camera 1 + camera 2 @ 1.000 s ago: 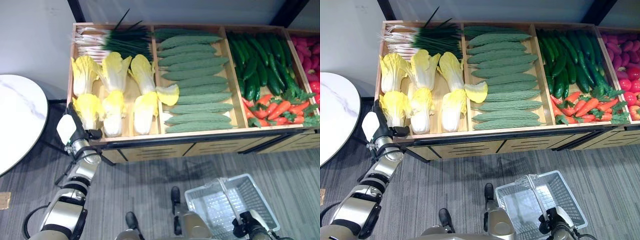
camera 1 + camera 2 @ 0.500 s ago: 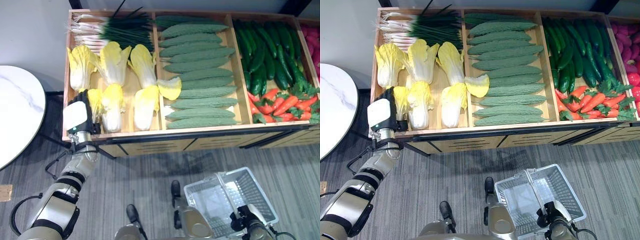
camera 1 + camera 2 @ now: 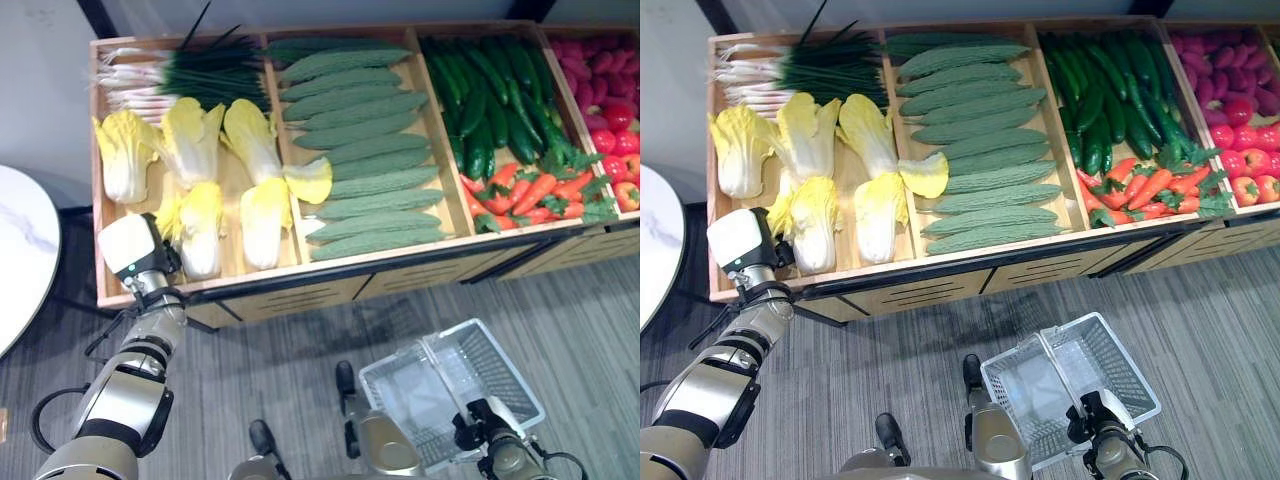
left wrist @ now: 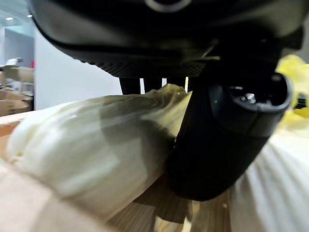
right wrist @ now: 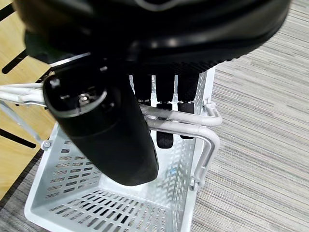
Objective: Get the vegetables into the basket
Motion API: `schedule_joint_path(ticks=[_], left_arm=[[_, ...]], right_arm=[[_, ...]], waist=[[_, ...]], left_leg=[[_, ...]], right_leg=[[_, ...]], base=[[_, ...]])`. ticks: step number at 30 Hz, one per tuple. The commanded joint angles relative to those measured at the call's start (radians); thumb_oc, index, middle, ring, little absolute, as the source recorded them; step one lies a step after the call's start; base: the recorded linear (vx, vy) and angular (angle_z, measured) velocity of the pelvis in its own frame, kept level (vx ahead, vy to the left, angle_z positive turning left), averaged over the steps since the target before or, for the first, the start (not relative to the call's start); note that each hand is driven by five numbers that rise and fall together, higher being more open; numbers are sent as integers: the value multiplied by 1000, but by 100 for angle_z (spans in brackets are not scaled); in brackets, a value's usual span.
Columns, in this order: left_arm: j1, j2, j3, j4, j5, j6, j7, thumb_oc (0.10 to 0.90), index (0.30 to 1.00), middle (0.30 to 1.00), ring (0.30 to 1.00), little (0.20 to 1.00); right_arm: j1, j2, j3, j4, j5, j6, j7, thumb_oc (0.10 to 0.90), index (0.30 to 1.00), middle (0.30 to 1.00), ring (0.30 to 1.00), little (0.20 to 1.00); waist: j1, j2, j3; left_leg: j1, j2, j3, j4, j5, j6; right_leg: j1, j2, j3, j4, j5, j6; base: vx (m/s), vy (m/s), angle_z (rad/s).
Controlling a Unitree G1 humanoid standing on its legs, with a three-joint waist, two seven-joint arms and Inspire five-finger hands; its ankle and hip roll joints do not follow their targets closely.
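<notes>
Left wrist view: the left hand closes its thumb and fingers on a cabbage in the wooden crate. The right hand grips the basket handle.

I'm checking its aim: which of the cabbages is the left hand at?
The front-left cabbage, at the compartment's near left corner, largely hidden beneath the left hand. The left wrist view shows thumb and fingers around it; the other cabbages lie untouched.
</notes>
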Motion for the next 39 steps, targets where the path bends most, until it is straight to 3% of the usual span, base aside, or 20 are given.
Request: schedule_joint_path(ticks=[1, 3, 8, 10, 15, 17, 19, 21, 24, 27, 28, 29, 31, 36, 39], left_arm=[[164, -79, 110, 153, -289, 8, -61, 400, 300, 300, 300, 300], [168, -80, 124, 150, -311, -4, -54, 400, 300, 300, 300, 300], [150, -77, 144, -70, -352, -64, 28, 400, 300, 300, 300, 300], [161, -50, 154, -334, -304, -80, 80, 400, 300, 300, 300, 300], [178, -12, 230, -702, -236, -119, 109, 400, 300, 300, 300, 300], [170, -25, 289, -900, -235, -163, 102, 400, 300, 300, 300, 300], [177, -30, 301, -936, -242, -174, 89, 400, 300, 300, 300, 300], [193, -43, 309, -1034, -271, -207, 46, 400, 300, 300, 300, 300], [255, -53, 300, -1133, -428, -303, -74, 400, 300, 300, 300, 300], [322, -62, 280, -1193, -644, -404, -232, 400, 300, 300, 300, 300], [363, -79, 260, -1194, -789, -427, -327, 400, 300, 300, 300, 300], [364, -78, 261, -1193, -793, -428, -331, 400, 300, 300, 300, 300], [456, -83, 216, -1211, -938, -414, -491, 400, 300, 300, 300, 300], [516, -68, 180, -1252, -988, -396, -587, 400, 300, 300, 300, 300], [499, -41, 127, -1235, -1007, -387, -649, 400, 300, 300, 300, 300]], right_arm=[[-3, -41, 30, 38, -6, 12, -33, 400, 300, 300, 300, 300], [-1, -41, 29, 38, -9, 15, -32, 400, 300, 300, 300, 300], [20, -39, 19, 31, -10, 19, -36, 400, 300, 300, 300, 300], [37, -37, 3, 32, -10, 21, -36, 400, 300, 300, 300, 300], [61, -31, -28, 31, -6, 23, -26, 400, 300, 300, 300, 300], [69, -30, -32, 29, -9, 23, -18, 400, 300, 300, 300, 300], [70, -31, -34, 30, -10, 21, -15, 400, 300, 300, 300, 300], [74, -31, -41, 28, -7, 20, -8, 400, 300, 300, 300, 300], [78, -36, -53, 30, 1, 21, 3, 400, 300, 300, 300, 300], [81, -44, -65, 29, 3, 23, 18, 400, 300, 300, 300, 300], [83, -47, -70, 23, 1, 23, 28, 400, 300, 300, 300, 300], [84, -48, -70, 23, 1, 23, 28, 400, 300, 300, 300, 300], [90, -52, -87, 27, -2, 22, 48, 400, 300, 300, 300, 300], [92, -52, -111, 39, 2, 21, 56, 400, 300, 300, 300, 300], [95, -60, -139, 30, 18, 22, 61, 400, 300, 300, 300, 300]], waist=[[30, -44, -32], [30, -43, -35], [36, -43, -44], [43, -39, -45], [52, -39, -59], [58, -41, -74], [57, -41, -77], [62, -40, -86], [66, -35, -92], [69, -33, -96], [68, -31, -98], [68, -31, -98], [67, -29, -101], [69, -28, -95], [64, -37, -67]], left_leg=[[-9, 60, -86, 0, 24, -46], [-7, 60, -85, 0, 23, -46], [-1, 58, -94, 0, 20, -47], [1, 57, -105, 0, 17, -45], [0, 51, -125, 0, 10, -42], [-5, 46, -134, 0, 5, -40], [-6, 45, -138, 0, 5, -39], [-7, 43, -144, 0, 5, -37], [-7, 37, -153, 0, 5, -34], [-5, 34, -154, 0, 7, -33], [-1, 31, -154, 0, 6, -32], [0, 31, -154, 0, 6, -32], [10, 26, -151, 0, 3, -28], [22, 16, -142, 22, -12, -18], [-33, -7, -139, 142, -62, -1]], right_leg=[[-37, -87, 33, 72, -41, 118], [-34, -87, 32, 72, -42, 118], [-15, -91, 22, 67, -47, 121], [-4, -95, 9, 65, -50, 123], [18, -104, -10, 58, -52, 132], [27, -110, -20, 50, -51, 135], [30, -112, -24, 48, -50, 135], [36, -118, -31, 46, -50, 136], [49, -124, -37, 39, -46, 137], [55, -128, -41, 38, -44, 138], [58, -129, -40, 37, -42, 137], [59, -129, -40, 37, -42, 138], [67, -133, -37, 35, -43, 136], [72, -141, -28, 44, -49, 138], [46, -166, -6, 104, -54, 147]], base=[[18, 7, -9], [5, 2, -10], [1, -9, 6], [2, -7, 19], [7, 5, 19], [-11, 22, 21], [0, 15, 16], [5, 22, 15], [0, 19, 7], [1, 21, 5], [0, 0, 0], [0, 0, 0], [17, 19, 0], [4, 27, -1], [-61, 114, -7]])
